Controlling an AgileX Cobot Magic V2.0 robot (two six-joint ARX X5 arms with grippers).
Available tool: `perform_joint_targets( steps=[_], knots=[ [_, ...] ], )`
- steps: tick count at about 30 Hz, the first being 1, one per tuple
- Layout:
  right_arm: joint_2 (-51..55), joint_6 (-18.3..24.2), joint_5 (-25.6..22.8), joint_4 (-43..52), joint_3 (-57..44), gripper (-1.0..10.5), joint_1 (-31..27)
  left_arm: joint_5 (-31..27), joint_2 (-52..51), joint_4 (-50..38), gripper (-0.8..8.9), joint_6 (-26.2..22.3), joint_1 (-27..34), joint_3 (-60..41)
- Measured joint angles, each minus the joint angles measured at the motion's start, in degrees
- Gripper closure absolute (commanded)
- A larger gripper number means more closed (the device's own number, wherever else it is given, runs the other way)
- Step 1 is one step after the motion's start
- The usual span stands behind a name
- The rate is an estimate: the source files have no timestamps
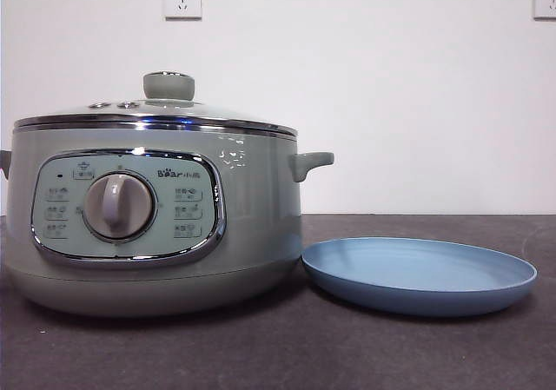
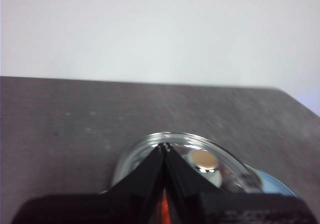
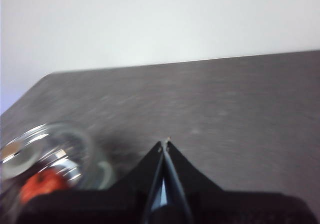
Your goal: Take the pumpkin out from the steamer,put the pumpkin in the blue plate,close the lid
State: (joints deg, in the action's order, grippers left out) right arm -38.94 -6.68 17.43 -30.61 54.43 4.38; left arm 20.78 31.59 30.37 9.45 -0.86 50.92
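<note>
Closest to the front camera and largest of all, the steamer point(image 1: 152, 225) sits on the dark table point(image 1: 417, 355), its control panel and grey dial point(image 1: 118, 205) facing forward. Its lid point(image 1: 156, 112) is on, rim seated all round, the pale-green knob point(image 1: 168, 85) on top.

Neither arm shows in the front view. The left gripper point(image 2: 165, 145) hangs above the lid point(image 2: 200, 159), jaws pressed together to a point and holding nothing; the knob point(image 2: 204, 159) lies just beside its tips, below them, and a sliver of orange shows through the slit between the jaws.

The right gripper point(image 3: 165, 142) also has its jaws pressed together and empty, over the blue plate. The lidded steamer point(image 3: 50, 154) lies off to that gripper's left, near but apart.

The blue plate point(image 1: 419, 275) rests flat on the table just beside the steamer, with nothing on it.

Smallest, the pumpkin point(image 3: 42, 182) is inside the steamer, seen as a blurred orange-red patch through the glass.
</note>
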Motion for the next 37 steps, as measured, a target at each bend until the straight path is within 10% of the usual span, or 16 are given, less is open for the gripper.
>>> perform_joint_targets(
  steps=[6, 12, 23, 37],
  knots=[
    [-4.0, 3.7, 14.8, -0.1, 1.8, 9.0, 0.0, 10.7, 11.3, 5.6, 7.87, -3.7, 0.0, 10.2],
    [-6.2, 4.2, 16.9, -0.7, 1.8, 4.7, 0.0, 13.7, 17.6, 5.9, 3.33, -4.3, -1.0, 12.0],
    [-6.3, 3.6, 16.9, -1.1, 1.8, 4.4, 0.0, 12.3, 25.0, 1.3, 3.43, -3.7, -8.2, 12.0],
    [-6.9, 2.5, 16.9, -1.5, 1.8, 4.5, 0.0, -6.7, 38.9, 0.9, 3.44, -4.5, -21.5, 12.0]
  ],
)
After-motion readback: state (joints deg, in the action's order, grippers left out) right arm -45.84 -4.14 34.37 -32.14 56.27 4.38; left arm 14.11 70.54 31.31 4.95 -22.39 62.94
